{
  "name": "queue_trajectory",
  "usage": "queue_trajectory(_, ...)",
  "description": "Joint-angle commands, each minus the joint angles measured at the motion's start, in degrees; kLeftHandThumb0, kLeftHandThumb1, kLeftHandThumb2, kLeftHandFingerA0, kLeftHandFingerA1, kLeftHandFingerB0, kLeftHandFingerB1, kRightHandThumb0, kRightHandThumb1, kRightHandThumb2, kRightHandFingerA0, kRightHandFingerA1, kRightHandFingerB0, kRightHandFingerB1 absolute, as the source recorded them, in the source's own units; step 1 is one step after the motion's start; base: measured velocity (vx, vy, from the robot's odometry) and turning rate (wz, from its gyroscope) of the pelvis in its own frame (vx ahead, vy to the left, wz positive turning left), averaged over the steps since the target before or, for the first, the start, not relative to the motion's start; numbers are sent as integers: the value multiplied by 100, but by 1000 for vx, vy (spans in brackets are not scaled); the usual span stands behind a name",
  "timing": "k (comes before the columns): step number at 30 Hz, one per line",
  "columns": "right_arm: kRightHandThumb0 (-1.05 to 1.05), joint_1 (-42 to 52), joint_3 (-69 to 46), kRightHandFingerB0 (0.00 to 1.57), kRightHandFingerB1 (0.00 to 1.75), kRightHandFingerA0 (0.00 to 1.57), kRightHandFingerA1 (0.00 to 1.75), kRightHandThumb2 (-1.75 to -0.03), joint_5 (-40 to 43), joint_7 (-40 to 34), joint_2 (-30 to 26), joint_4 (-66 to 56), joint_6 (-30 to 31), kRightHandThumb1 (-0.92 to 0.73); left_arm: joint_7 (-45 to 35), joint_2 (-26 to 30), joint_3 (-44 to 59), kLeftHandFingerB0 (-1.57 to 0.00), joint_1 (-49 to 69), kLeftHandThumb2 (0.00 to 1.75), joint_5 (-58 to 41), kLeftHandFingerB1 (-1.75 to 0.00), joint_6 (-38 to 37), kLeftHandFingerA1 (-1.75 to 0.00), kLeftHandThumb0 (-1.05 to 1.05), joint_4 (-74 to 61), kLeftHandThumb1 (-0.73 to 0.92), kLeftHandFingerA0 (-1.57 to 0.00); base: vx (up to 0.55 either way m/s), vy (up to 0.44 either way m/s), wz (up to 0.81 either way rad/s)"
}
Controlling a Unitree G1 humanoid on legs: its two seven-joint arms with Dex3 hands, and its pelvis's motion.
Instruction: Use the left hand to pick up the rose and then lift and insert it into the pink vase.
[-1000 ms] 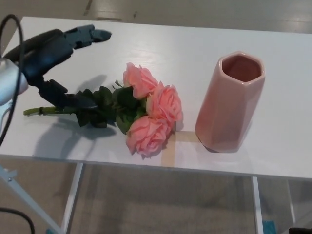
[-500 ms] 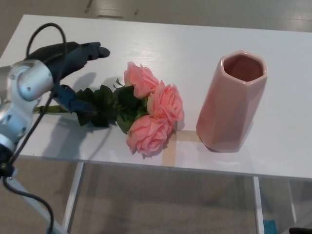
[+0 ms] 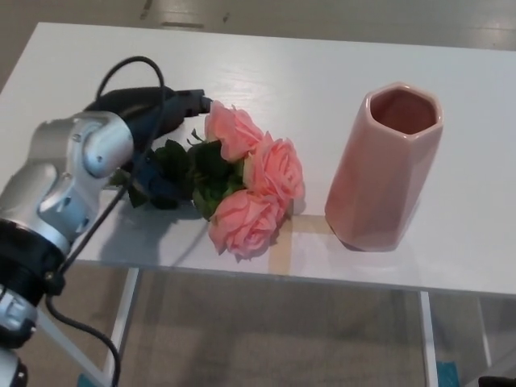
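Note:
A bunch of three pink roses (image 3: 256, 187) with dark green leaves lies on its side on the white table (image 3: 306, 72), blooms pointing toward the vase. The pink hexagonal vase (image 3: 380, 173) stands upright to the right, its mouth empty. My left hand (image 3: 157, 133) reaches in from the left over the leafy stems. Its fingers (image 3: 184, 102) sit behind the leaves and the thumb (image 3: 155, 182) in front, spread apart around them. The stem end is hidden under my arm. My right hand does not show.
My silver left forearm (image 3: 72, 173) and a black cable (image 3: 129, 68) cover the table's left part. A strip of tan tape (image 3: 284, 242) lies near the front edge between roses and vase. The table's front edge runs just below the blooms.
My left hand has moved right along the stem toward the blooms, and now straddles the leaves. The roses and vase have stayed put.

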Motion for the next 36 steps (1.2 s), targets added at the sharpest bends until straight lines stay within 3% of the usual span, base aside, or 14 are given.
queue_trajectory(1, -30, 40, -79, 54, 43, 65, 49, -59, 86, 1, 29, 19, -41, -65, 84, -144, -153, -8, -12, 64, 319, -25, 41, -14, -62, 221, 35, -3, 0, 0, 0)
queue_trajectory(12, -30, 19, -119, 55, 44, 66, 49, -59, 88, -3, 56, -1, -53, -65, 70, -424, -306, -5, 8, 72, 482, -29, 114, -19, -50, 737, 34, 0, 0, 0, 0)
queue_trajectory(13, -30, 20, -123, 55, 44, 66, 49, -59, 93, 1, 58, -4, -53, -65, 72, -430, -317, -9, 9, 56, 491, -24, 100, -17, -49, 766, 45, -2, 0, 0, 0)
queue_trajectory(15, -30, 26, -135, 55, 44, 66, 49, -59, 105, -2, 70, -20, -62, -65, 87, -464, -455, -8, -28, 64, 602, -27, 28, -15, -45, 994, 41, -4, 0, 0, 0)
queue_trajectory(17, -30, 23, -133, 55, 44, 66, 49, -59, 94, -9, 59, -15, -49, -65, 52, -479, -534, -9, -63, 55, 649, -27, 26, -24, -39, 1073, 48, -1, 0, 0, 0)
queue_trajectory(18, -30, 18, -137, 55, 44, 66, 49, -59, 97, -7, 58, -20, -53, -65, 38, -474, -674, -7, -111, 69, 777, -34, -17, -24, -37, 1188, 50, -2, 0, 0, 0)
queue_trajectory(19, -30, -9, -157, 55, 44, 66, 49, -59, 114, -6, 57, -8, -31, -65, -15, -487, -764, 0, -175, 99, 847, -47, -2, -49, -23, 1249, 54, 0, 0, 0, 0)
queue_trajectory(23, -30, -20, -169, 55, 44, 66, 49, -59, 110, -5, 61, -5, -28, -65, 12, -494, -823, 0, -237, 99, 828, -47, -24, -49, -23, 1342, 54, 0, 0, 0, 0)
queue_trajectory(24, -30, -38, -193, 56, 44, 66, 49, -59, 136, 28, 69, 1, -19, -65, -41, -560, -678, -52, -208, 62, 578, -37, -175, -46, -24, 1419, 75, -78, 0, 0, 0)
queue_trajectory(25, -30, -34, -201, 56, 44, 65, 49, -59, 141, 40, 68, 4, -16, -65, -105, -604, -636, -56, -211, 63, 510, -39, -184, -51, -23, 1447, 75, -93, 0, 0, 0)
queue_trajectory(29, -30, -29, -217, 56, 44, 65, 49, -59, 143, 55, 68, 3, -16, -65, -190, -672, -578, -61, -221, 61, 517, -42, -186, -58, -22, 1490, 70, -107, 0, 0, 0)
queue_trajectory(30, -30, -28, -213, 56, 44, 65, 49, -59, 141, 77, 73, 5, -16, -65, -39, -621, -609, -57, -62, 60, 569, -42, -361, -78, -17, 1243, 68, -98, 0, 0, 0)
queue_trajectory(35, -30, -32, -210, 56, 44, 65, 49, -59, 145, 98, 75, -11, -37, -65, 150, -591, -569, -51, 54, 60, 617, -40, -482, -80, -16, 1090, 68, -94, 0, 0, 0)
queue_trajectory(36, -30, -30, -212, 56, 44, 65, 49, -59, 149, 93, 72, -13, -41, -65, 142, -598, -551, -45, 76, 61, 600, -38, -488, -61, -16, 1080, 69, -93, 0, 0, 0)
